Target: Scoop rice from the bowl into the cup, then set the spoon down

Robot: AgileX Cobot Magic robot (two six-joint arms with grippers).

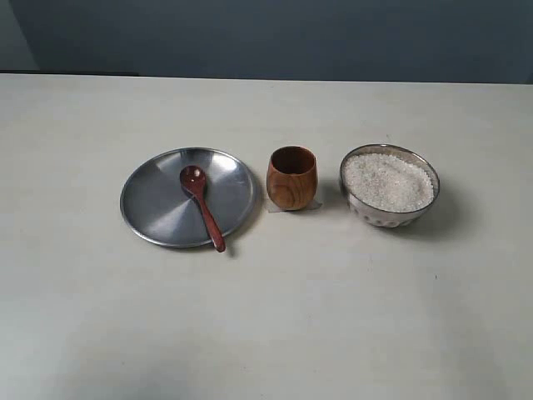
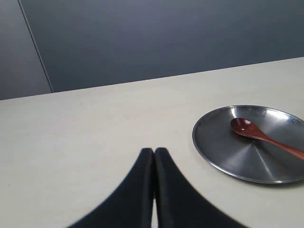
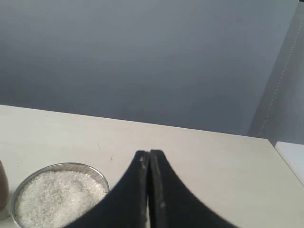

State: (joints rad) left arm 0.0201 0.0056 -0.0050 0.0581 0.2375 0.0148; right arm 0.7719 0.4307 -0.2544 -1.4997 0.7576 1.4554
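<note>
Pale tabletop, grey wall behind: I see rice heaped in the bowl right of centre in the exterior view. The cup stands near it at frame centre, and the spoon lies across the steel plate left of centre, handle over the near rim. Left gripper and right gripper are both pressed together, holding nothing.

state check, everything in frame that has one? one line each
spoon: lying on the plate, bowl end up, handle tip past the rim, not held
plate: flat, holds only the spoon
cup: upright, no rice visible inside
bowl: upright, full
rice: all in the bowl, heaped to the rim
left pincer: shut, empty
right pincer: shut, empty
</note>
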